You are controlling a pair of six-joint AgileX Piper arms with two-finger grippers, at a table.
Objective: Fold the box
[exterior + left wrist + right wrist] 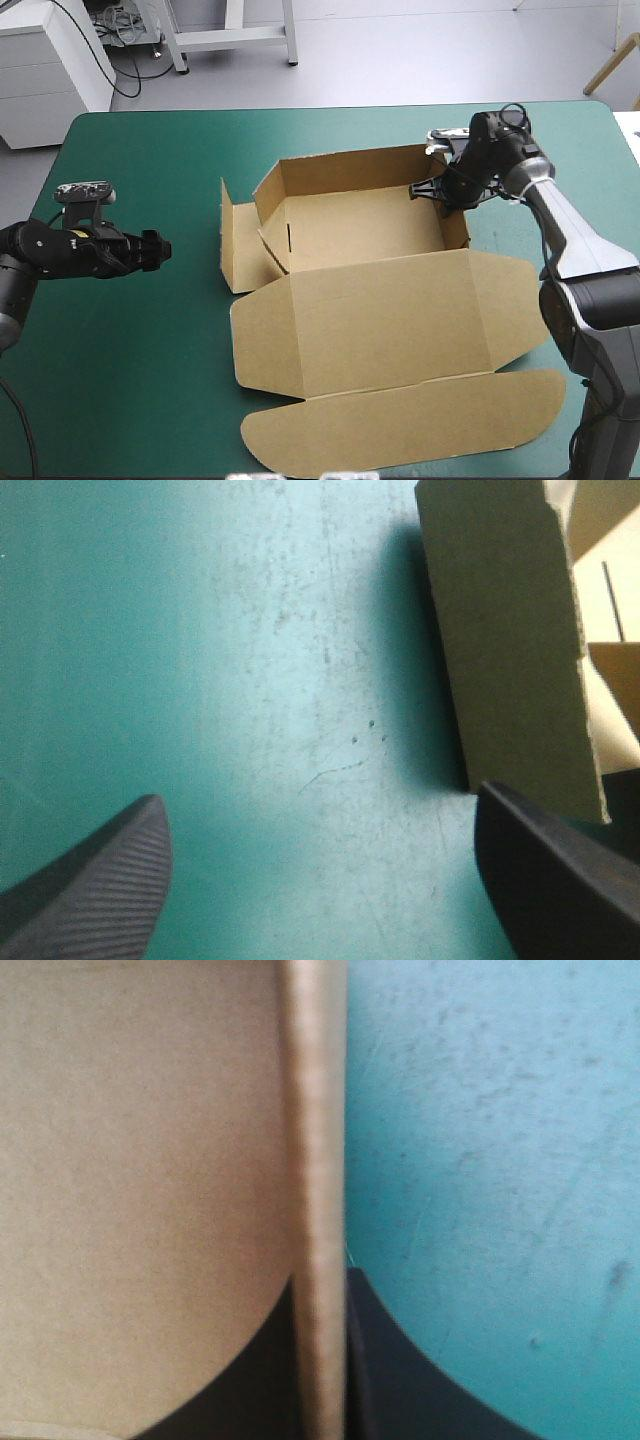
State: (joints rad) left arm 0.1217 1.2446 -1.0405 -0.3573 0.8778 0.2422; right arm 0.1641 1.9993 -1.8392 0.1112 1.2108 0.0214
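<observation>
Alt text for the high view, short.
A brown box sits on the teal-green cover as an open tray, lid flat toward the near edge. The right tool is shut on the tray's right wall near its middle; the left tool is open, left of the box and apart from it.

The box [370,300] is matt brown board; the teal-green cover [140,330] smooth, faintly scuffed.
</observation>
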